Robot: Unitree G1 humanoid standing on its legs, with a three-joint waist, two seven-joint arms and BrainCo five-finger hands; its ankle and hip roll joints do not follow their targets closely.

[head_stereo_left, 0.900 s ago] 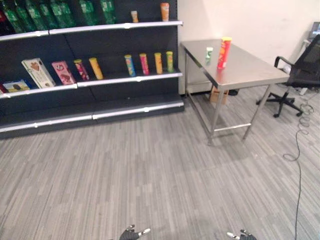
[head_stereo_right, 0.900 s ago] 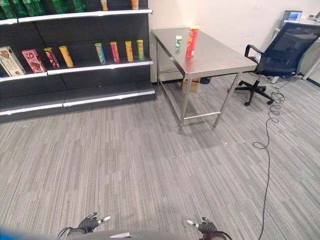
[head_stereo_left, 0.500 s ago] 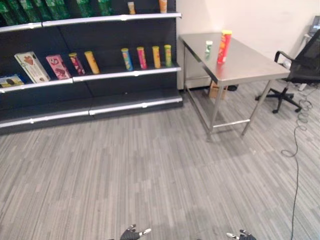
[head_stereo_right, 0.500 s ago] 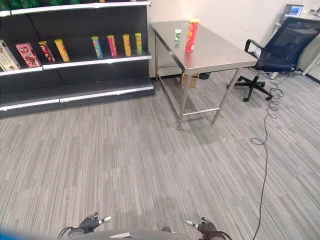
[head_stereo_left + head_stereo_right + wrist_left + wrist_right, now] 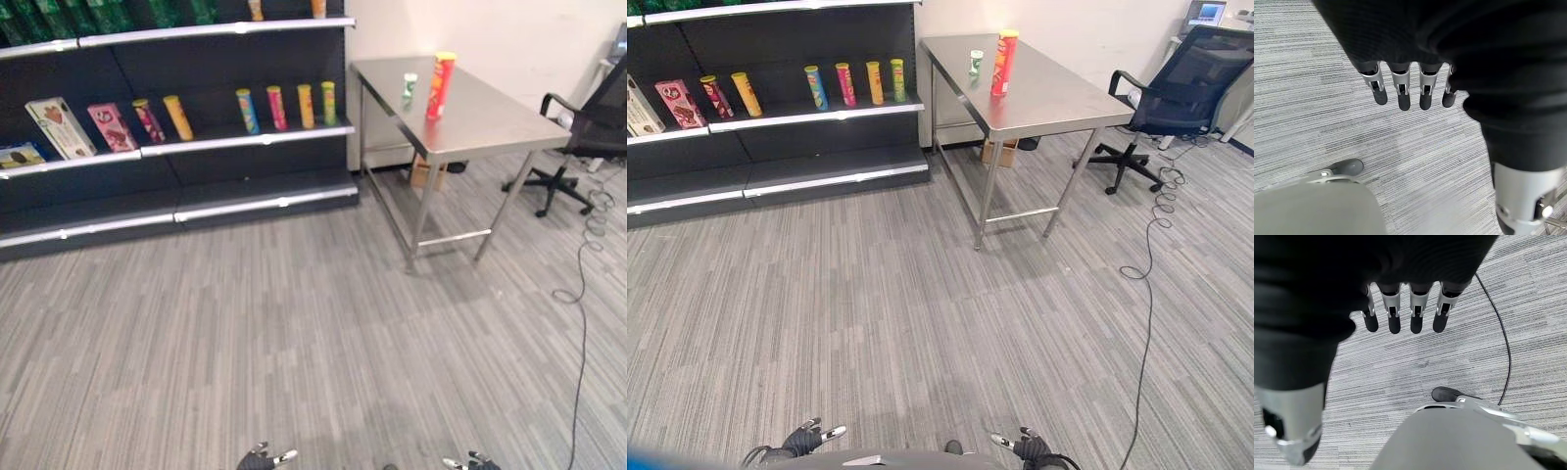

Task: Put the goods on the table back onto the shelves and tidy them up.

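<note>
Shelves (image 5: 196, 147) on the left carry boxes and snack tubes; the red chip tube (image 5: 440, 86) and small green cup (image 5: 409, 88) stand on the steel table (image 5: 490, 122) at right. Left hand (image 5: 1400, 90) and right hand (image 5: 1403, 316) hang low, fingers straight and empty.

The shelves (image 5: 176, 147) and table (image 5: 1058, 103) are viewed from afar by both head cameras, angled downward. The floor (image 5: 1312, 107) is faced closely by both wrist cameras.
</note>
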